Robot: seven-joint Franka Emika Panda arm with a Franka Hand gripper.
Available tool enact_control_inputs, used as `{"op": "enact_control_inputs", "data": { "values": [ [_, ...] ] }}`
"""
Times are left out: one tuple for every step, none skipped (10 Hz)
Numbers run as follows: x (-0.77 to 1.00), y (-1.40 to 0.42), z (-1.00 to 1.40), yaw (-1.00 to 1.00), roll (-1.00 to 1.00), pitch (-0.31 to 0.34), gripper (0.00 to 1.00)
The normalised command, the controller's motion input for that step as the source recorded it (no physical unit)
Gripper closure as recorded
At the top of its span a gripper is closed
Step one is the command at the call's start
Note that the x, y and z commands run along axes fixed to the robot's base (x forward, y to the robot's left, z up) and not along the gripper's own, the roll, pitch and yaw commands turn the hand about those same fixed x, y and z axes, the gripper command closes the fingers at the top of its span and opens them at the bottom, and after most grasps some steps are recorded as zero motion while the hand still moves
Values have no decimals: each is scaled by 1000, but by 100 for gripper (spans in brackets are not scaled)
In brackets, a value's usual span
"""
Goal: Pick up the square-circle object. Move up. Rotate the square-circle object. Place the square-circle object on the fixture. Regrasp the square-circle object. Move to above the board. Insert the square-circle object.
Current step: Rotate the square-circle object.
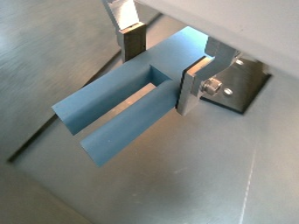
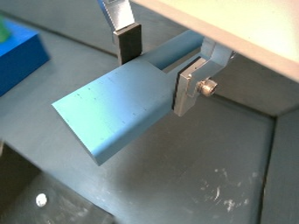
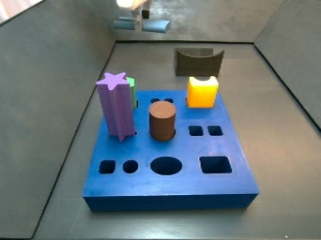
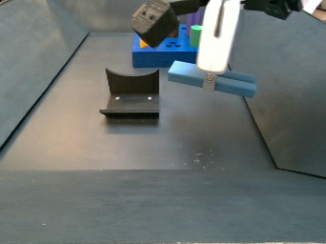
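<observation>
1. Gripper [image 4: 214, 69]: it hangs in the air to one side of the fixture [image 4: 130, 96], well above the floor, as a side view shows.
2. Jaws: pinching the square-circle object [image 4: 213, 80]. In both wrist views a silver finger [image 1: 188, 87] lies flat against one side of the peg and the dark pad [image 1: 133, 44] bears on the opposite side.
3. Task's thing: the grey-blue peg [image 2: 117, 109] is held lying roughly level, clear of the floor and of the fixture, sticking out beyond the fingers on both sides.
4. Board [image 3: 170, 159]: far from the gripper; it carries a purple star peg [image 3: 116, 105], a brown cylinder [image 3: 162, 121] and a yellow block [image 3: 204, 91]. Several holes stand open.
5. Step in hand, by judgement: rotation with much still to come, then placing on the fixture.
6. Recommendation: finish rotating the peg, carry it sideways over the dipped top, align it between the raised corners, lower slowly and release only once it is seated.
7. Risk: the long overhang may catch a raised corner.
</observation>
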Motion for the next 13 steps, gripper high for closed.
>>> {"op": "enact_control_inputs", "data": {
  "values": [
    [30,28,-28,-1000,-2,-1,100],
    [30,27,-28,-1000,-3,-1,100],
    [30,27,-28,-1000,-3,-1,100],
    [29,27,-28,-1000,-3,-1,100],
    [29,27,-28,-1000,-3,-1,100],
    [29,27,-28,-1000,-3,-2,100],
    [29,27,-28,-1000,-4,-2,100],
    [29,27,-28,-1000,-4,-2,100],
    [29,27,-28,-1000,-4,-2,100],
    [29,27,-28,-1000,-5,-2,100],
    [29,27,-28,-1000,-6,-2,100],
    [29,27,-28,-1000,-6,-3,100],
    [28,27,-28,-1000,-7,-3,100]
  ]
}}
